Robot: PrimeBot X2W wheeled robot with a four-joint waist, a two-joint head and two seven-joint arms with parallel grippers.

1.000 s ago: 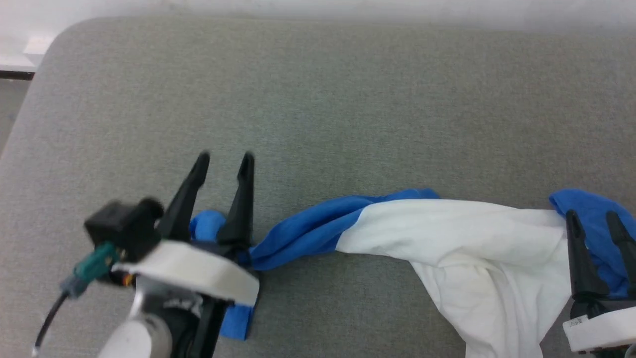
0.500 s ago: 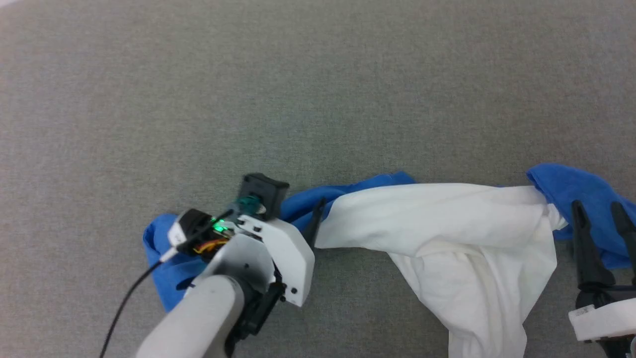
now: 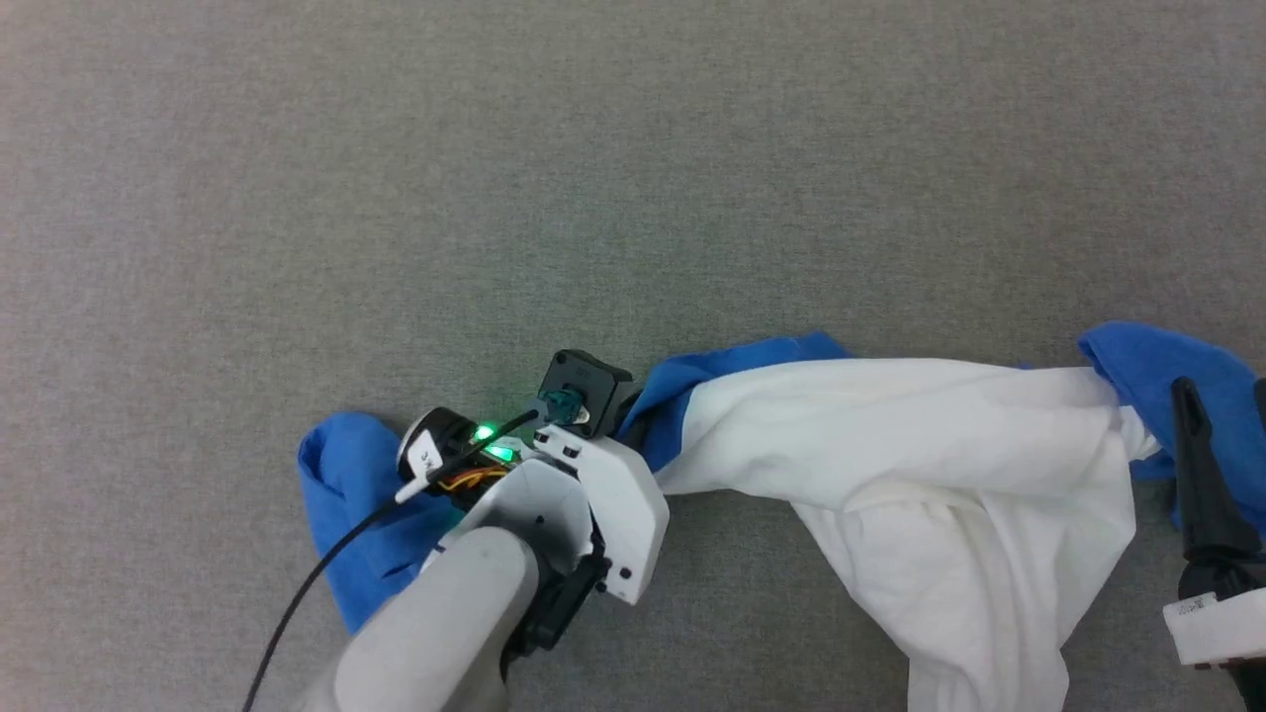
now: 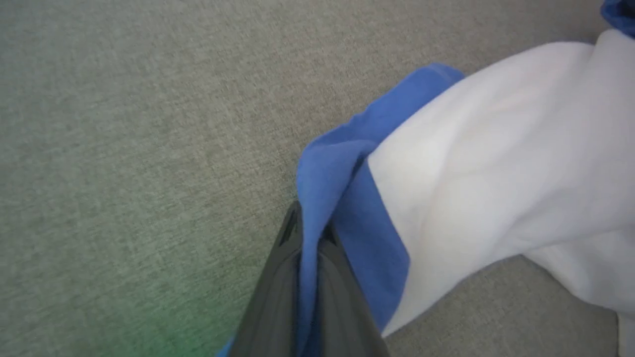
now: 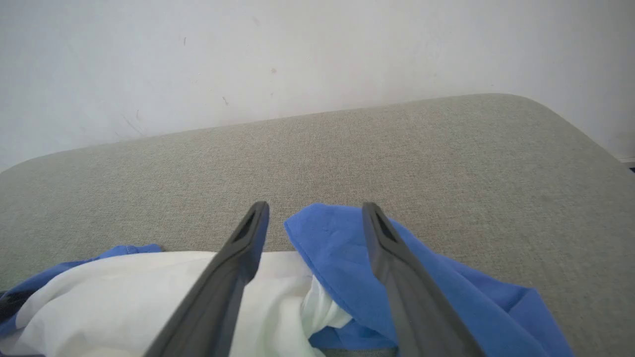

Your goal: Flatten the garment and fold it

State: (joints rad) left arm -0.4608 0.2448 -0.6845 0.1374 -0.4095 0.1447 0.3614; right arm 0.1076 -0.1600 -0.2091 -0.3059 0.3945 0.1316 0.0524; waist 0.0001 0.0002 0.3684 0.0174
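Note:
The garment (image 3: 890, 465) lies stretched in a twisted band across the grey table, its white body in the middle and hanging toward the near edge. One blue sleeve (image 3: 346, 494) is bunched at the left, the other (image 3: 1137, 366) at the right. In the left wrist view my left gripper (image 4: 310, 223) is shut on a fold of blue sleeve fabric (image 4: 327, 168) beside the white body (image 4: 496, 163). In the head view its white wrist (image 3: 593, 494) covers the fingers. My right gripper (image 3: 1223, 391) stands open over the right sleeve (image 5: 421, 282), fingers (image 5: 248, 238) straddling the blue cloth.
The grey fabric tabletop (image 3: 593, 198) spreads wide beyond the garment. A pale wall (image 5: 297, 59) rises behind the table's far edge, and a rounded table corner (image 5: 545, 109) shows at the right. A black cable (image 3: 297, 603) trails from the left wrist.
The head camera has tilted down, so the table's far edge has left the picture. My left gripper turned over onto the left sleeve and shut on it. The right gripper stays open.

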